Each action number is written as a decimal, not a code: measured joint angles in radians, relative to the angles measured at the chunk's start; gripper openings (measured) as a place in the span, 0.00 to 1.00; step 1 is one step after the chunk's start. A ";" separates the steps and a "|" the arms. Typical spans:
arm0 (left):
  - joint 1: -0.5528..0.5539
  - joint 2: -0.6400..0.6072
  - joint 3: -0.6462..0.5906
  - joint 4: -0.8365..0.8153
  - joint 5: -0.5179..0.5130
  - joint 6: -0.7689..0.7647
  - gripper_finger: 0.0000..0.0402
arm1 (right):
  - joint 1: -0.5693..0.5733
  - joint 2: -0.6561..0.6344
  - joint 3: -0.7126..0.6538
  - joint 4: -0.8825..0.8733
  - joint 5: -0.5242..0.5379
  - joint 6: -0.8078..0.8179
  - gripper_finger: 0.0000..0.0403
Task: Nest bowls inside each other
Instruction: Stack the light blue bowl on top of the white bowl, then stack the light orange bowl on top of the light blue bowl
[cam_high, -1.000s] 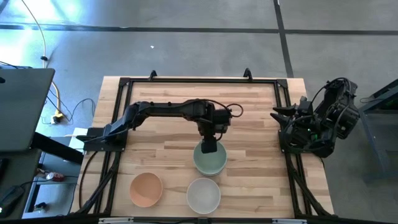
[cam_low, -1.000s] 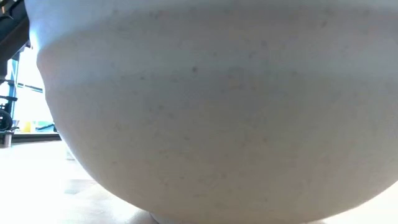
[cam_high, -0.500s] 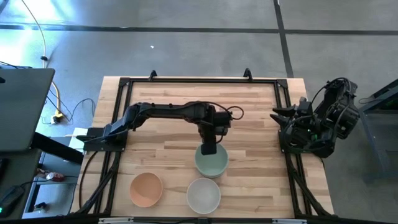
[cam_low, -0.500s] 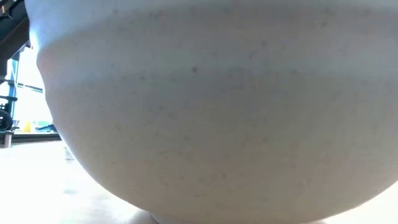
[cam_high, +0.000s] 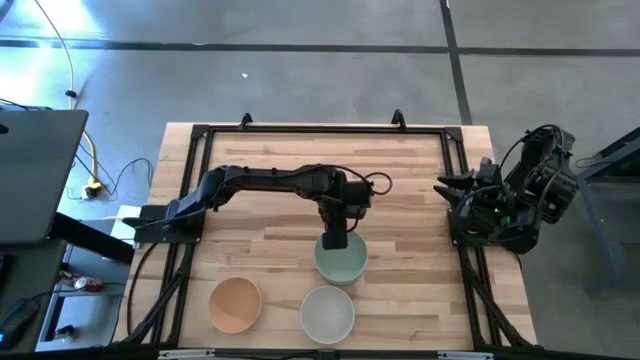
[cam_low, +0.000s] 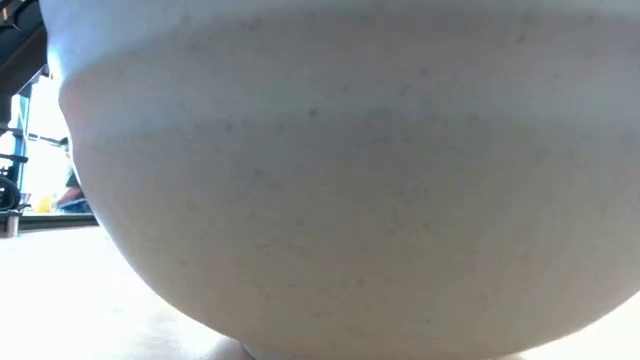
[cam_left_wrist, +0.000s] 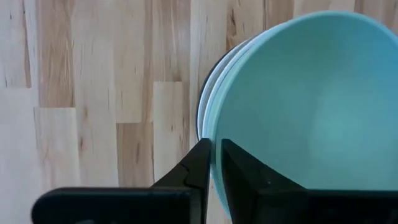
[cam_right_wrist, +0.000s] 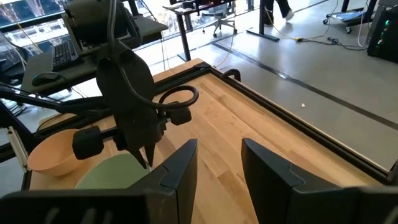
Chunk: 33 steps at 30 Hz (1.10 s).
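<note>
A mint green bowl (cam_high: 341, 260) sits nested on top of a stack of bowls in the middle of the table. White rims of the bowls under it (cam_left_wrist: 205, 106) show in the left wrist view. My left gripper (cam_high: 335, 243) stands over the stack's far side, shut on the mint bowl. A peach-orange bowl (cam_high: 235, 303) and a white bowl (cam_high: 327, 312) stand apart near the front edge. The white bowl (cam_low: 340, 180) fills the low view. My right gripper (cam_right_wrist: 224, 165) waits open at the table's right edge, holding nothing. My left gripper pinches the mint bowl's rim (cam_left_wrist: 214, 134) on its far side, with one finger (cam_left_wrist: 242, 171) inside the bowl and the other finger (cam_left_wrist: 198, 163) outside. The fingers point down from above. The bowl sits upright in the stack. Whether a lower rim is also caught, I cannot tell.
A black frame (cam_high: 320, 130) runs round the wooden table top. The folded right arm (cam_high: 510, 195) stands at the right edge. Bare wood lies left of the stack and along the far side.
My left gripper has shut on the mint bowl's rim. The mint bowl has shifted slightly toward the front and right, and the peach and white bowls have not moved.
</note>
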 joint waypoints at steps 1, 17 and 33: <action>-0.001 0.000 0.005 -0.002 0.000 0.005 0.07 | 0.000 0.000 0.000 0.000 -0.005 0.000 0.29; -0.002 -0.003 0.082 -0.027 -0.006 0.020 0.38 | 0.000 0.000 0.000 0.000 -0.015 0.002 0.29; -0.011 -0.162 0.056 -0.241 -0.115 -0.021 0.41 | 0.000 0.013 0.000 -0.008 -0.102 0.017 0.29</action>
